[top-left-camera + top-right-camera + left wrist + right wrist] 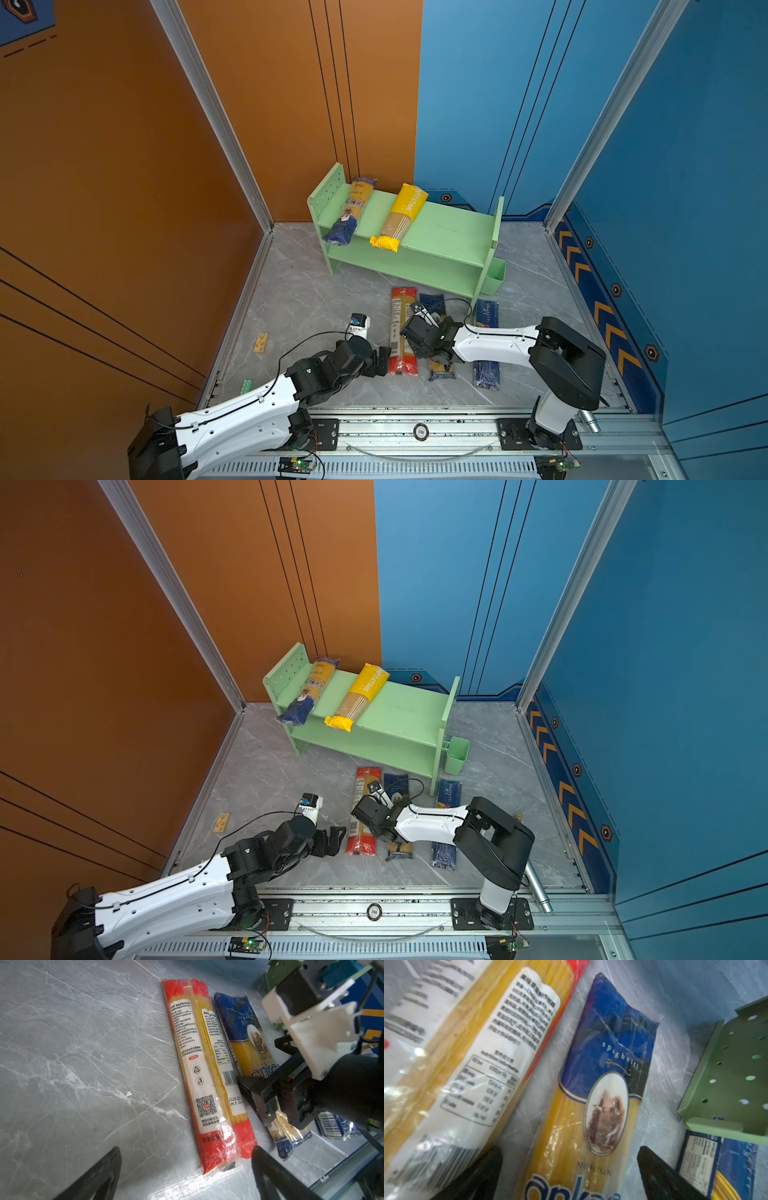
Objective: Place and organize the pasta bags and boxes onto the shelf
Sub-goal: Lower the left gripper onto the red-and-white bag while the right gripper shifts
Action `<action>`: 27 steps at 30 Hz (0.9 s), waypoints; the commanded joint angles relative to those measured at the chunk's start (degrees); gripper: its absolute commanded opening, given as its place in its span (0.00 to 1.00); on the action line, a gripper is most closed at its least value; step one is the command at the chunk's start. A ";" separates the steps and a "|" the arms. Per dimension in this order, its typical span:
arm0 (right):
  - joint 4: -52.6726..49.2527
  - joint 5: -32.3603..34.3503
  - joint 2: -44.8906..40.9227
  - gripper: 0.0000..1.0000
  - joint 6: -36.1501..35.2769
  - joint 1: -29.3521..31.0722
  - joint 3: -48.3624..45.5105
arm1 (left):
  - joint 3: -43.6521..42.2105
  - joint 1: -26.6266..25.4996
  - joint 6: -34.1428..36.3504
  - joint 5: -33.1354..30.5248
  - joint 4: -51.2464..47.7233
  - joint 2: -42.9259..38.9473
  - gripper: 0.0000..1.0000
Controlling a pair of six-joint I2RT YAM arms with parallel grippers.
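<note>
The light green shelf (440, 237) (399, 721) stands at the back, its perforated side panel (733, 1076) near my right arm. A yellow-and-dark-blue bag (351, 208) and a yellow bag (401, 220) lie across its top tier. On the floor lie a red-ended clear bag (402, 332) (199, 1076), another yellow-and-dark-blue bag (433, 305) (591, 1088) and a dark blue bag (486, 345) (724, 1167). My right gripper (438, 359) (569, 1149) is open and straddles the floor's yellow-and-blue bag. My left gripper (381, 361) (186, 1149) is open at the red bag's near end, holding nothing.
A small green bin (494, 276) hangs on the shelf's right end. A tiny yellow box (261, 343) and a small green piece (246, 386) lie by the left wall. A metal rail (415, 428) runs along the front, with a silver cylinder (590, 419) on it.
</note>
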 commanded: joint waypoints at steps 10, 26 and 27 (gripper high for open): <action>3.10 -3.13 4.60 1.00 -0.09 2.69 6.11 | -1.78 -0.92 -0.55 -1.08 0.00 0.15 0.98; -4.06 -9.29 -17.54 1.00 -7.05 -2.17 -4.79 | -3.14 -0.42 7.67 -2.71 3.66 5.22 0.98; -4.38 -9.70 -19.38 1.00 -7.36 -2.52 -5.65 | -2.91 -0.03 8.00 -2.41 5.72 6.04 0.98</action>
